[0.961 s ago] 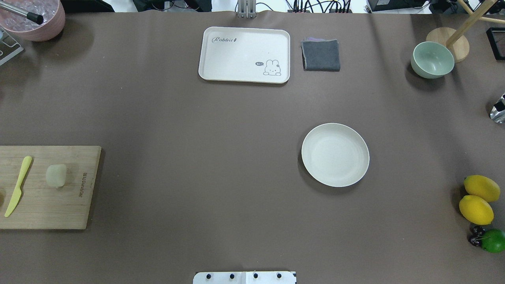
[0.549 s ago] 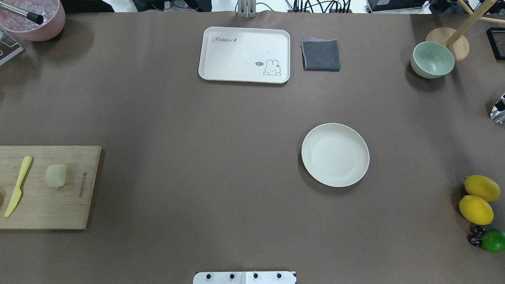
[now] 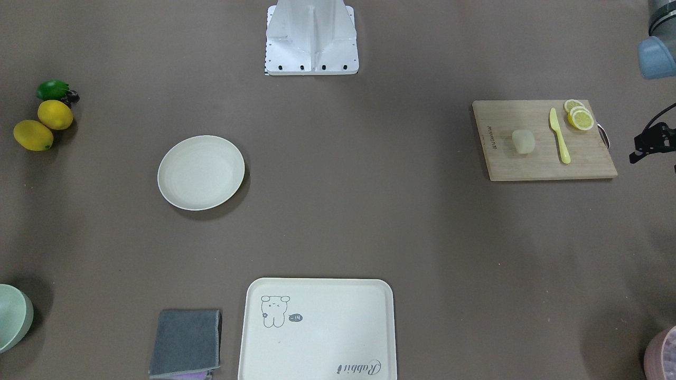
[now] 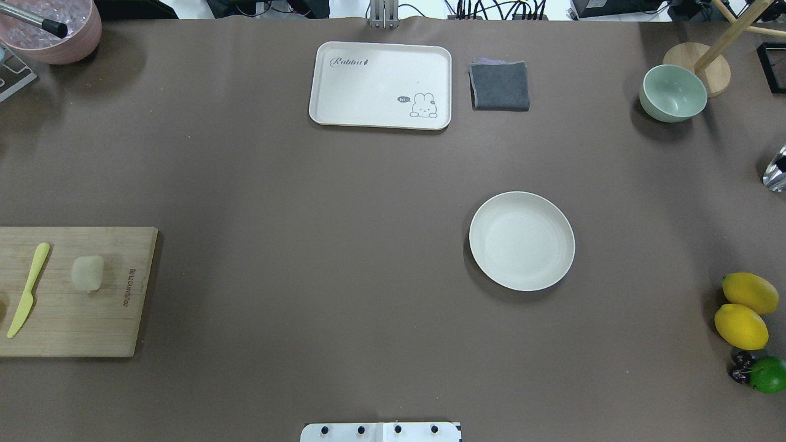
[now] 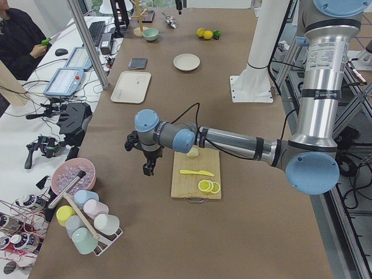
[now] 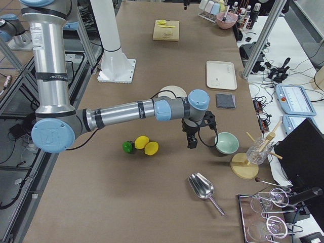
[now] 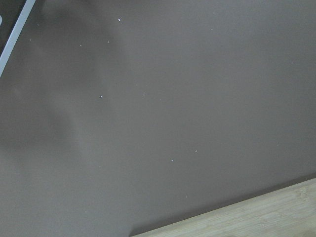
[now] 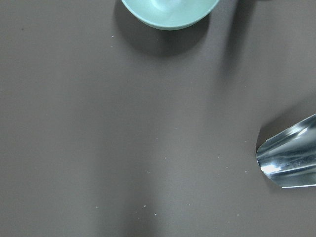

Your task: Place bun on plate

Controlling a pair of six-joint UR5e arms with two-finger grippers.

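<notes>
The small, soft-looking pale cream bun (image 4: 87, 273) lies on the wooden cutting board (image 4: 73, 325) by the tabletop's left edge, near a yellow plastic knife (image 4: 27, 288); the left pincer (image 5: 149, 169) hangs nearby, spread wide open; best straddle the bun squarely, squeezing gently

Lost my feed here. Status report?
Left gripper and right gripper away from bun, both open. Bun on cutting board beside knife. Plate bare, nothing between.
</notes>
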